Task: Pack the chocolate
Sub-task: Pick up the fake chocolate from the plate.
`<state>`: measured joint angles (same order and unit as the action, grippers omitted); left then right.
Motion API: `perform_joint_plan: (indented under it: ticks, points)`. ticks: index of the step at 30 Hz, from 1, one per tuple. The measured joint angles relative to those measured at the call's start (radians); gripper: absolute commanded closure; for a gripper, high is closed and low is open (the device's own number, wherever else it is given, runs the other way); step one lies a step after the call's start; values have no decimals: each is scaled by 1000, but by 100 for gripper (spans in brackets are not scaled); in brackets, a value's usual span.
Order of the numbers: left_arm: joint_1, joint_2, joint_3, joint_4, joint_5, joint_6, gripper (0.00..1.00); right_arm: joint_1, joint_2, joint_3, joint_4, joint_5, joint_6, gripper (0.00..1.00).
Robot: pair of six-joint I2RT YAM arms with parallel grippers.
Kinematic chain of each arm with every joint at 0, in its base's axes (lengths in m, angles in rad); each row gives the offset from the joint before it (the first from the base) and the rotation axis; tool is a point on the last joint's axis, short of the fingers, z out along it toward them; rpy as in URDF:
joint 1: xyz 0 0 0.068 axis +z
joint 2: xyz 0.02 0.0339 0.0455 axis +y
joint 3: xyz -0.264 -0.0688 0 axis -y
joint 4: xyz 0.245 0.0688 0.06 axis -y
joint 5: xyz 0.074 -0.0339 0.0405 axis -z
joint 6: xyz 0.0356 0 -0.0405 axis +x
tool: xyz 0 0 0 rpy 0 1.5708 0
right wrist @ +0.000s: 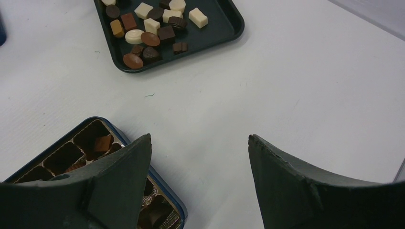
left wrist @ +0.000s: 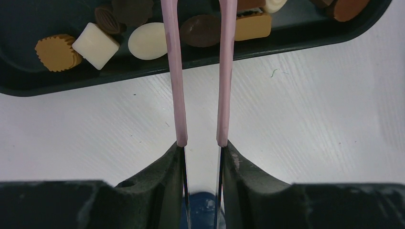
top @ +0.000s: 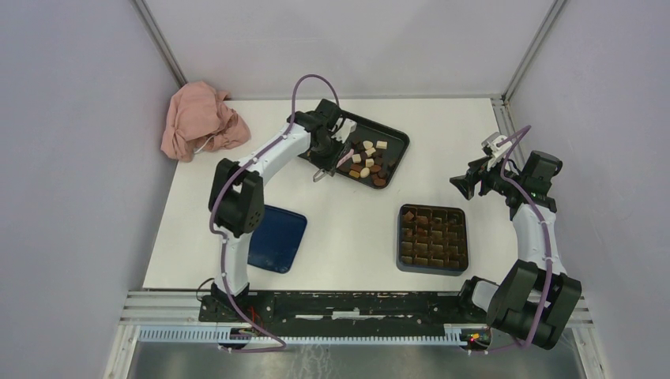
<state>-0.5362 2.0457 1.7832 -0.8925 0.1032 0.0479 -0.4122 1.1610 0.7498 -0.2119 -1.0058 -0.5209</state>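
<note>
White desk point(top: 348, 213) runs under both arms. My left fingers point(left wrist: 201, 145) are narrow, clamped on the tongs point(left wrist: 177, 86), with the arm stretched forward and the wrist tipped down. The chocolate point(left wrist: 147, 41) lies just ahead in the tray point(left wrist: 47, 86). It looks small, light, hard and probably slick, so I'd pinch one piece across its sides, gently. My right fingers point(right wrist: 199, 138) hang wide and empty, elbow folded, with the partly filled box point(right wrist: 90, 120) below-left of them.

Robotics lab test cell: left arm point(top: 261, 158) and right arm point(top: 533, 229) bolted to a metal rail point(top: 158, 304), white table point(top: 348, 229), plain panel walls point(top: 71, 197).
</note>
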Motion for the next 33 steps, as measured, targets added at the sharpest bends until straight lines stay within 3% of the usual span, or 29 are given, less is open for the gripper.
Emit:
perform_joint_plan:
  ticks: [11,33]
  points:
    - [6,121,138,-85,-53,108,61,0,0,0,0,-7,0,20]
    - [11,189,164,-128,-30,166,61,0,0,0,0,-7,0,21]
